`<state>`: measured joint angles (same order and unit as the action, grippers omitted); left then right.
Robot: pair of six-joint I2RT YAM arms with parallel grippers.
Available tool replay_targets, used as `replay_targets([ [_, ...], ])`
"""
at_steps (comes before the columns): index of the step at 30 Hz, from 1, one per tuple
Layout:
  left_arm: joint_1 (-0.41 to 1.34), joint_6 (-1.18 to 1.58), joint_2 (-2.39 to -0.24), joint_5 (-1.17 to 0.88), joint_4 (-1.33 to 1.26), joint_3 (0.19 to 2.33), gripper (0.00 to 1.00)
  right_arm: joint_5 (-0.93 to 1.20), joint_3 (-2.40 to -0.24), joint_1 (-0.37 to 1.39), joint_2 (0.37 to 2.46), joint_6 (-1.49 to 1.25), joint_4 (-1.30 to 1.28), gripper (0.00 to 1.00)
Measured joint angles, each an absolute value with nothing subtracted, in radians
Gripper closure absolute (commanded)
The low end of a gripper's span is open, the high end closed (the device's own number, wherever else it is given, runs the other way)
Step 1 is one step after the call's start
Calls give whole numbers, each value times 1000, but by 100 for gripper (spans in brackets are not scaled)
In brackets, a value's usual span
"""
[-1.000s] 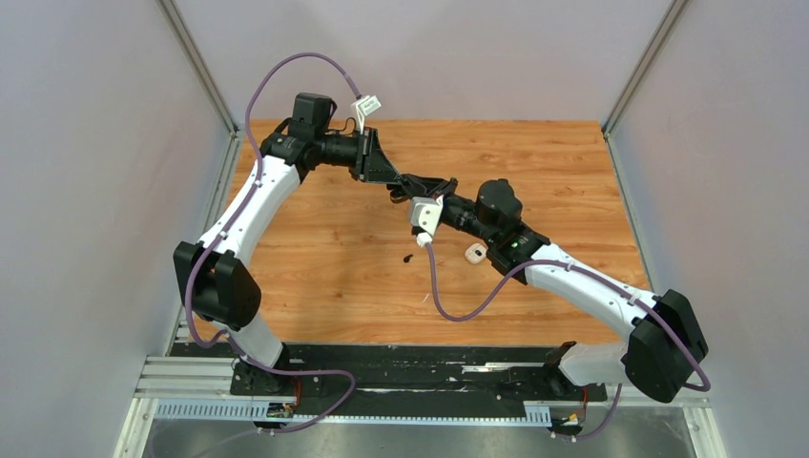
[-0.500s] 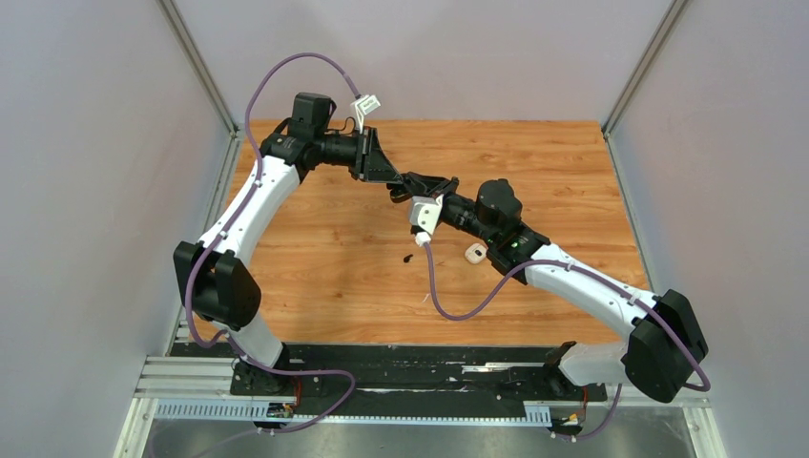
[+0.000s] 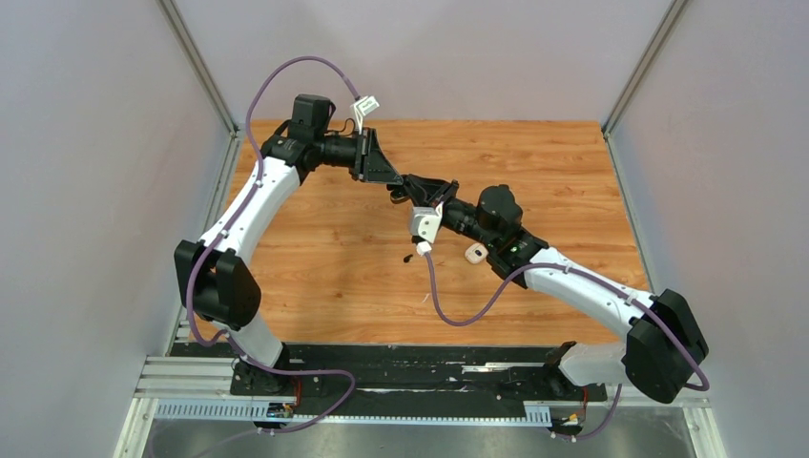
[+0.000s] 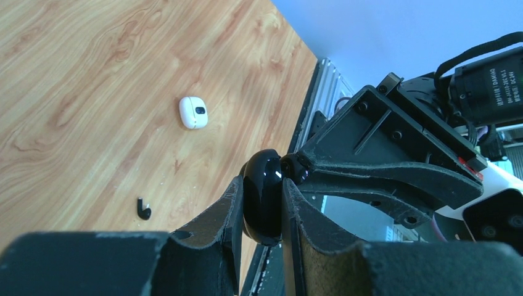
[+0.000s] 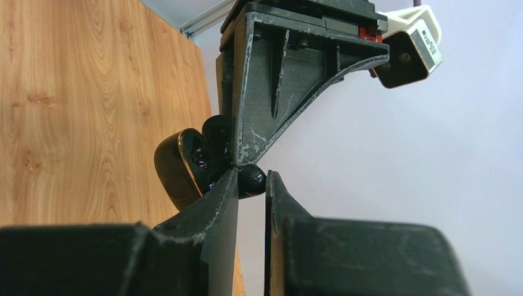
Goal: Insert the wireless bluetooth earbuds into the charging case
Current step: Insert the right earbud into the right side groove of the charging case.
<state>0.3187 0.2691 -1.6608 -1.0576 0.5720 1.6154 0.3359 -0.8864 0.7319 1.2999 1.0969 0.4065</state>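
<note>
Jaws of the left gripper (image 4: 262, 185) are closed on the black charging case (image 5: 182, 163), which is held open above the surface (image 3: 315, 248). Jaws of the right gripper (image 5: 251, 185) are clamped on one black earbud (image 5: 252, 177), just beside the case's opening. A second black earbud (image 4: 144, 208) and a white case (image 4: 193, 112) lie on the surface below the black charging case, apart from each other.

The wooden tabletop (image 3: 334, 277) carries one small black earbud (image 3: 408, 258) near its centre. A closed white case (image 3: 475, 253) lies to the right, apart from it.
</note>
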Motion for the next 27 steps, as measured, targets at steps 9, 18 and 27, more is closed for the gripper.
replay_targets([
  [9,305,326,-1661,-1108,530,1610,100,360,-850,730,1294,1160,492,100],
  [18,296,365,-1671,-1133,497,1605,100,371,-850,724,1291,1177,486,84],
  [27,289,381,-1678,-1140,484,1601,100,387,-904,718,1283,1148,347,65],
])
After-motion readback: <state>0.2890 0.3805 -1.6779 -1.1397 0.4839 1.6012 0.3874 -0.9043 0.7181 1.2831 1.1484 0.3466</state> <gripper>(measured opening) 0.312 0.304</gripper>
